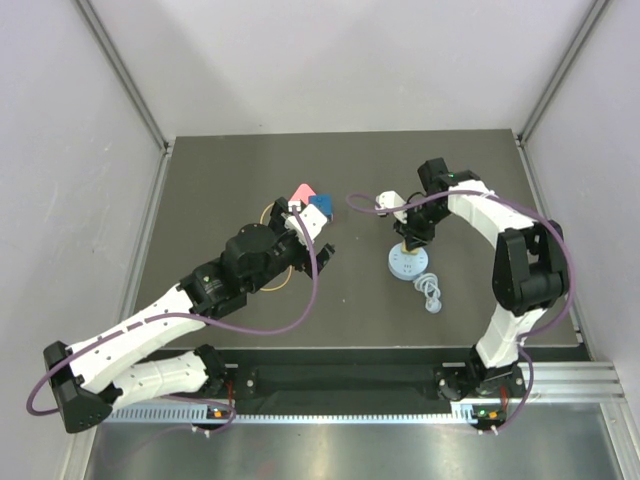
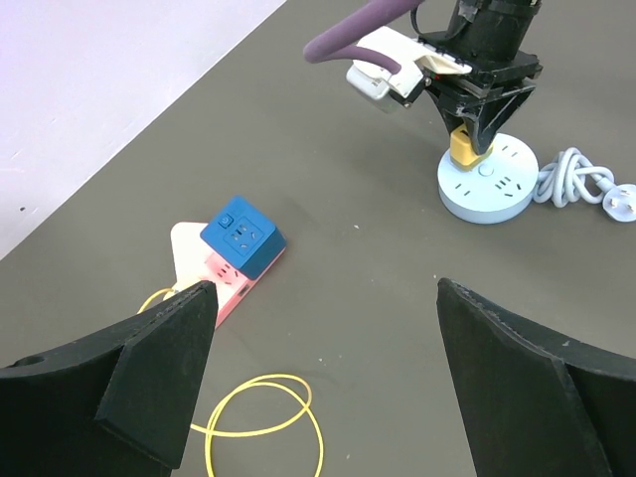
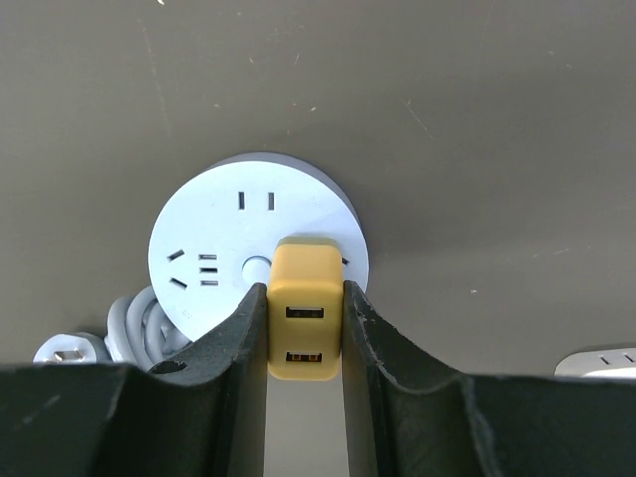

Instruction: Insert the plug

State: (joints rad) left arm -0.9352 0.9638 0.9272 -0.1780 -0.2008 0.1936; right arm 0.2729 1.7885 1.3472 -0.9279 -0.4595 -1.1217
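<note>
The right hand is pinching a boxy yellow plastic plug between its 2 black fingers, and the plug's 2 USB slots face the wrist camera. The plug stands upright. Its lower end meets the top face of a round pale-blue plastic socket disc, just beyond the disc's centre. I cannot tell whether its pins are fully seated. A coiled pale-grey cord lies against the disc on its near-right side.

Well to the left, the left hand hovers with its fingers spread wide, holding nothing. Just beyond it on the dark grey tabletop, a blue cube adapter sits on a pink socket block. A thin yellow wire loop lies on the near side.
</note>
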